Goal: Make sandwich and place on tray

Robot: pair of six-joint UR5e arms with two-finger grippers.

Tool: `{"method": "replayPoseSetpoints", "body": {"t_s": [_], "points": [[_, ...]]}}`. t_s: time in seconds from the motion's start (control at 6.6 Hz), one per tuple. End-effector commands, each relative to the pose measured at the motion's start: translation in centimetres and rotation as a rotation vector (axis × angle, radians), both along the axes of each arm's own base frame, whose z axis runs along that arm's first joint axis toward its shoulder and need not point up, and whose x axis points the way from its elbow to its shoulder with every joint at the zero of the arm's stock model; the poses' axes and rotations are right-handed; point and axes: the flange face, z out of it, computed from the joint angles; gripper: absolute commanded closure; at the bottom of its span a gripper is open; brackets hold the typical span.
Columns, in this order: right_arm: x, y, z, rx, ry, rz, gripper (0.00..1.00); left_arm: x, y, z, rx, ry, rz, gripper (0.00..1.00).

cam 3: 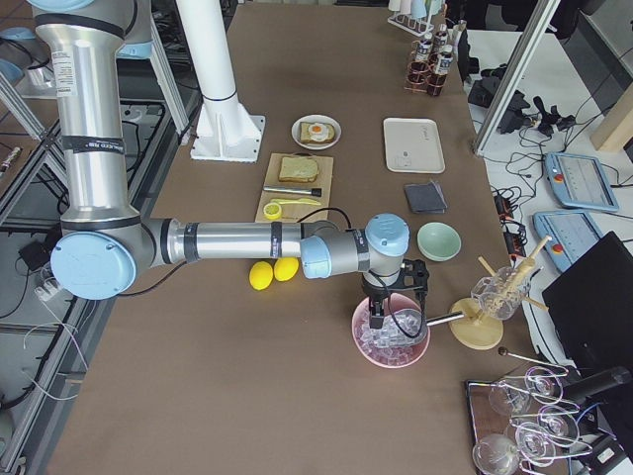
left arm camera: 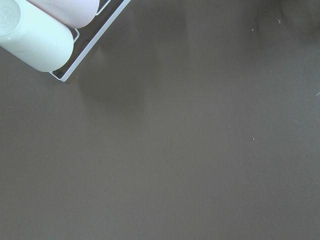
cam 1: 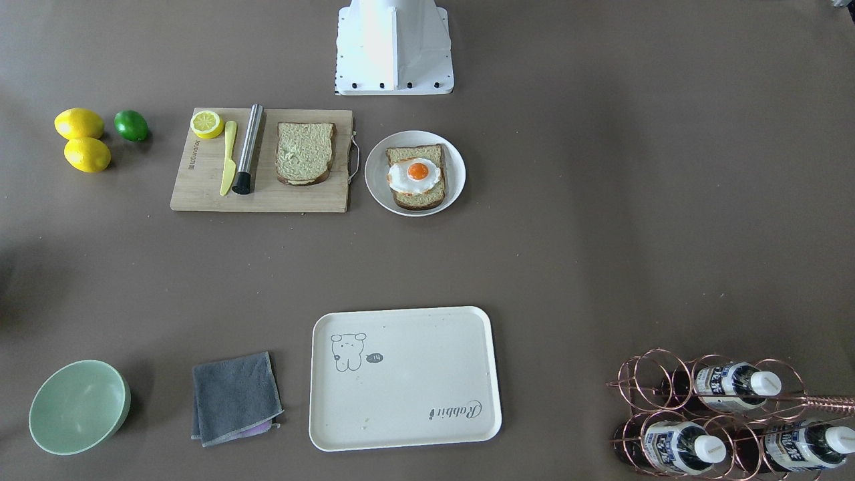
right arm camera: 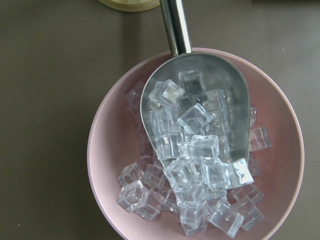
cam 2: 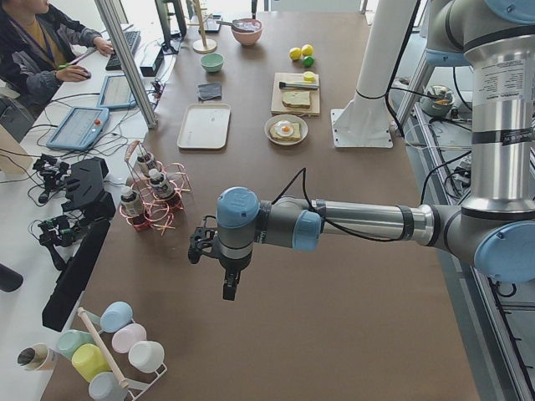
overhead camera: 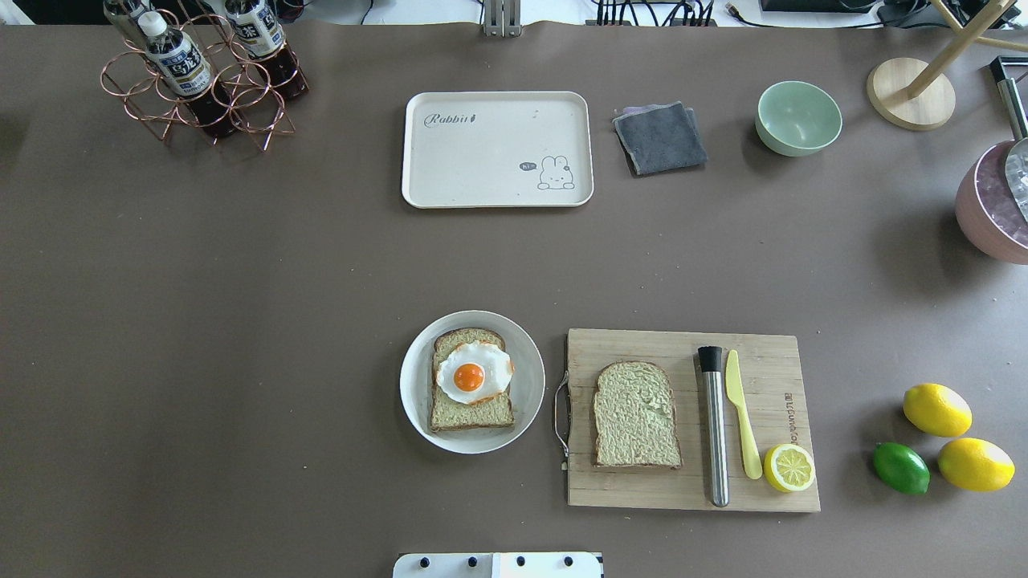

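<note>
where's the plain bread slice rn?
Overhead view: the plain slice lies flat on the board, right of centre on the robot's side, between the plate on its left and the steel rod on its right.

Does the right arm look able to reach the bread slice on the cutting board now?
Probably yes. The bread slice lies bare on the cutting board, apart from the steel tube. The right gripper hangs over the pink ice bowl; only the knife and the steel tube lie between.

bare table (overhead camera: 241, 281) between plate (overhead camera: 530, 377) and tray (overhead camera: 482, 160), 1 cloth (overhead camera: 660, 138) (grey) beside tray
</note>
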Motion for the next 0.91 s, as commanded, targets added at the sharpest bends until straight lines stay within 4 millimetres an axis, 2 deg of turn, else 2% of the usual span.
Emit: {"method": "replayPoseSetpoints", "body": {"t_s": [0.0,0.15,0.61,0.76], "points": [[-0.1,0.0,-0.1,0.001,-0.008,-0.002,0.0,0.0,0.0,-0.3,0.002,0.001,-0.005,0.02],[-0.1,0.4,-0.2,0.002,-0.014,-0.004,0.0,0.0,0.2,-0.3,0.0,0.008,-0.005,0.03],[-0.2,0.4,-2.3,0.025,-0.039,-0.003,0.0,0.1,0.2,-0.4,0.001,0.01,-0.004,0.03],[-0.7,0.6,-3.2,0.022,-0.107,-0.015,0.0,0.1,0.2,-0.4,0.0,0.01,-0.005,0.03]]}}
